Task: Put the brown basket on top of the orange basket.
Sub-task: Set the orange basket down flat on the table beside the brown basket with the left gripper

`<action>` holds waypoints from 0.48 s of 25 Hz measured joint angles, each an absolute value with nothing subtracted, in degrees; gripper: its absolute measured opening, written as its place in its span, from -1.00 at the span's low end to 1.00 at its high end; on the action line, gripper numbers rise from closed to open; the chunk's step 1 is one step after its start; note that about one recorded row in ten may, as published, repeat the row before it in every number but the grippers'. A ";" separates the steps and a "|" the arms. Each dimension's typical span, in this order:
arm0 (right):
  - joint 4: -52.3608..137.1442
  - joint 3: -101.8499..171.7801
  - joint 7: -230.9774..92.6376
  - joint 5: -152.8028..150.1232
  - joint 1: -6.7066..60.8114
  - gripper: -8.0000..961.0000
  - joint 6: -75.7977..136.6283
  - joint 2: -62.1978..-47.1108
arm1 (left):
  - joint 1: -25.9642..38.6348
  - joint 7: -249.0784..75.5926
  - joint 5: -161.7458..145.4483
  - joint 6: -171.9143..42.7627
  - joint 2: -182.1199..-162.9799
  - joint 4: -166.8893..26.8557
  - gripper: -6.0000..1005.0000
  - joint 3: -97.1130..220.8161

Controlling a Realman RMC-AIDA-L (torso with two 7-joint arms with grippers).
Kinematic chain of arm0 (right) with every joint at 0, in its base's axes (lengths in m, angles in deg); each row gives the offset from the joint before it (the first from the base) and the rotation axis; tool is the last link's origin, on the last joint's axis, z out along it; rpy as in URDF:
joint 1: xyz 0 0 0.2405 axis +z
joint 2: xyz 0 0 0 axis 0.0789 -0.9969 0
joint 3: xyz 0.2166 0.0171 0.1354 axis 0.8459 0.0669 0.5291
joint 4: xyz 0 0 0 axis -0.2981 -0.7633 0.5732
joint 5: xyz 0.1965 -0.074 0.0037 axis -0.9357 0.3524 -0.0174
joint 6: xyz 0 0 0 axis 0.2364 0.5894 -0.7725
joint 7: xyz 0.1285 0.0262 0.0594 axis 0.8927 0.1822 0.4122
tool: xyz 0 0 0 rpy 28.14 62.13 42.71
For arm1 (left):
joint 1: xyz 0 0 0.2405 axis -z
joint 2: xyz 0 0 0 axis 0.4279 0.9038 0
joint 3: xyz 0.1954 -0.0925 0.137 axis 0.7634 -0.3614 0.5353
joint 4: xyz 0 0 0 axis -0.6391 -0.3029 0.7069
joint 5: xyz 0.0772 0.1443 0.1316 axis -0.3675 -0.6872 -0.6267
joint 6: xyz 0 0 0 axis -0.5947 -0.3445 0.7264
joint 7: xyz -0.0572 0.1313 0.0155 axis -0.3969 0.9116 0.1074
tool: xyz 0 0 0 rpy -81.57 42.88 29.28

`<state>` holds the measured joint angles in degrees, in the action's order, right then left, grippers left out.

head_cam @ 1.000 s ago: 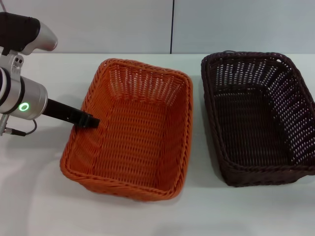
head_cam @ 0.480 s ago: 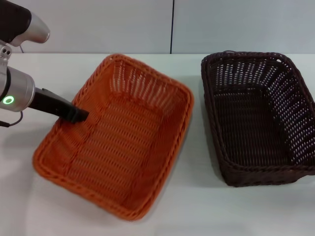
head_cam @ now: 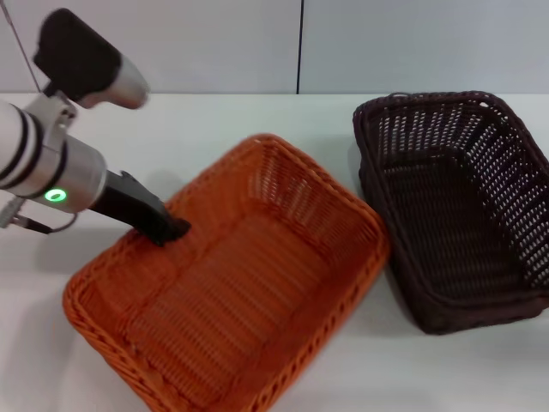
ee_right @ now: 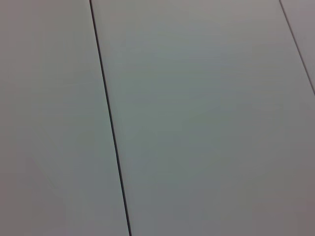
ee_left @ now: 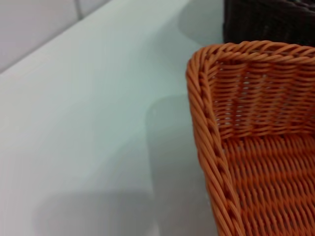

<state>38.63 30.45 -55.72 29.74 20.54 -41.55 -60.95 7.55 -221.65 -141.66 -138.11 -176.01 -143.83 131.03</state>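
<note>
The orange basket [head_cam: 249,292] lies askew on the white table [head_cam: 240,120], at the front left and centre. Its right corner touches the brown basket [head_cam: 463,206], which stands at the right, open side up. My left gripper [head_cam: 169,232] is shut on the orange basket's left rim. In the left wrist view, one corner of the orange basket [ee_left: 256,147] shows, with the brown basket's edge [ee_left: 270,19] beyond it. My right gripper is out of view; its wrist view shows only wall panels.
A grey panelled wall [head_cam: 386,43] runs behind the table. Bare table surface lies behind the orange basket and at the far left [head_cam: 34,283].
My left gripper has swung the orange basket round and toward the right, until its corner meets the brown basket. The brown basket has shifted slightly to the right.
</note>
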 joint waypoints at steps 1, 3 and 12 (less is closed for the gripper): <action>38.59 30.45 -55.72 29.74 20.57 0.61 -41.57 -60.95 | 7.55 -221.65 -141.66 -138.11 -176.01 -143.83 -0.63 131.03; 38.46 30.45 -55.72 29.76 20.60 0.61 -41.62 -60.95 | 7.68 -222.44 -140.78 -137.84 -176.12 -143.83 -0.64 133.74; 38.29 30.07 -55.72 30.02 20.53 0.61 -41.57 -61.03 | 7.62 -224.50 -138.32 -135.57 -176.29 -143.43 -0.66 141.85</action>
<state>38.29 30.07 -55.72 30.02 20.53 -41.57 -61.03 7.62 -224.50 -138.32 -135.57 -176.29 -143.43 141.85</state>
